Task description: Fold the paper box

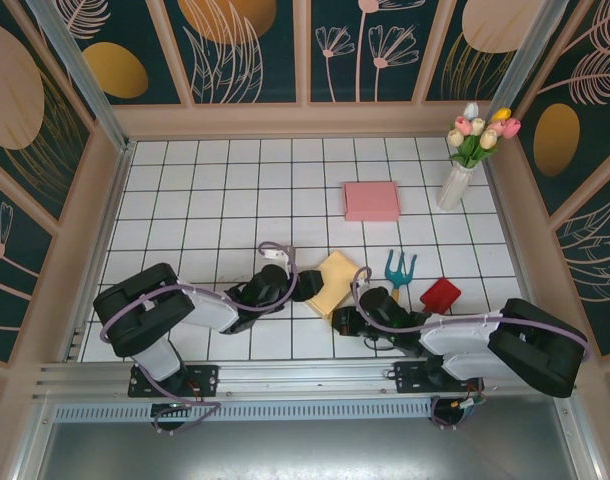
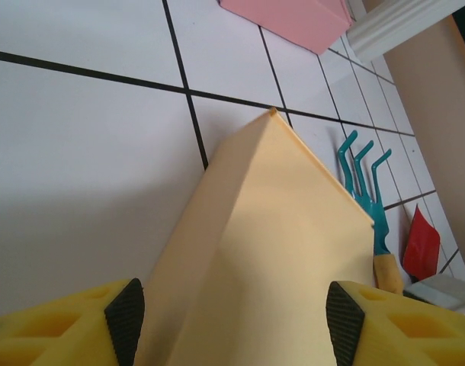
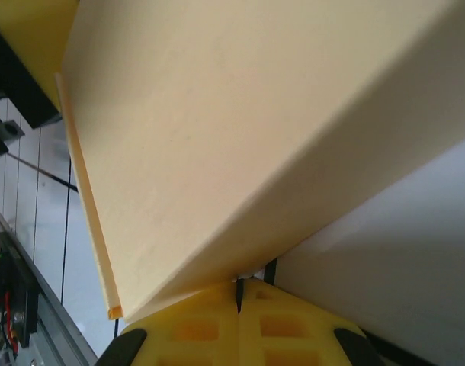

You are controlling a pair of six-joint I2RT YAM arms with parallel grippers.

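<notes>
Left tool (image 2: pixel 234 324) wide astride yellow paper box (image 2: pixel 270 229).

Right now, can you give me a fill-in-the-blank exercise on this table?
1. The paper box is ____ in colour.
2. The flat box behind it is ____.
3. The left tool straddles the paper box with its fingers ____.
4. The tulips stand in a white ____.
Missing words: yellow; pink; open; vase.
</notes>
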